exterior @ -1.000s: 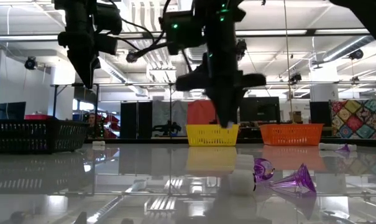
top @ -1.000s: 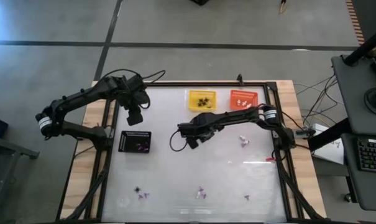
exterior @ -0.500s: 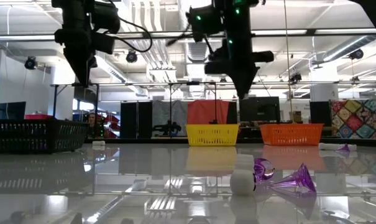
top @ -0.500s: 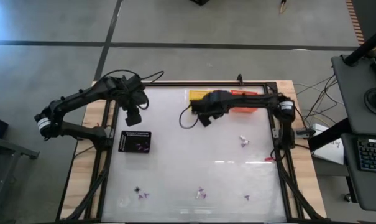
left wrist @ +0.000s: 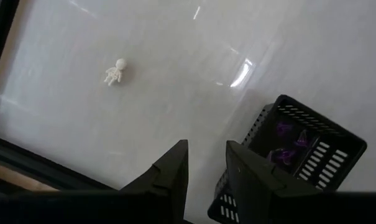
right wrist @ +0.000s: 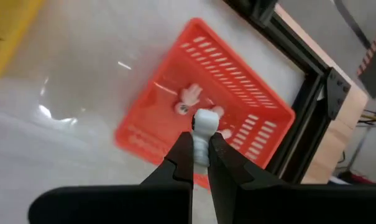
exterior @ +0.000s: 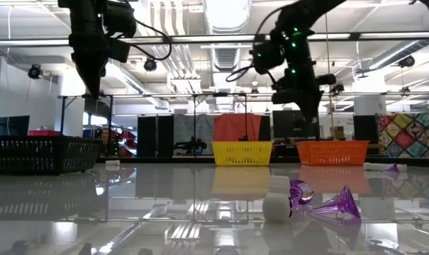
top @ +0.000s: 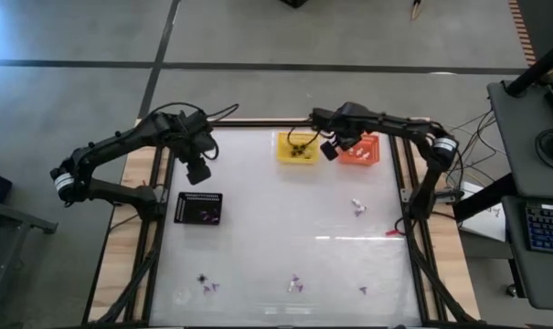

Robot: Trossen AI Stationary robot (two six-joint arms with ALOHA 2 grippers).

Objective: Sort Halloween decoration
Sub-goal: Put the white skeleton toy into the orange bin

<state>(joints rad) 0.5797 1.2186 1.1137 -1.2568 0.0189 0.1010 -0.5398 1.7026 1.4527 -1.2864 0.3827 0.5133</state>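
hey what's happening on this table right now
A two-armed robot is sorting tiny Halloween trinkets into mesh baskets. The right gripper is above the orange basket, its fingers shut on a small white trinket, with other white pieces already inside. The left gripper hangs open beside the black basket, which holds purple pieces, with a white skeleton figure lying on the table nearby. The yellow basket holds black ones. A few loose trinkets lie along the near side of the table.

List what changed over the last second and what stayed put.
The right gripper, shut on a white trinket, swung from the table's middle to the far edge, above the orange basket. Nothing was let go. The left gripper, the black basket and the scattered trinkets stayed.
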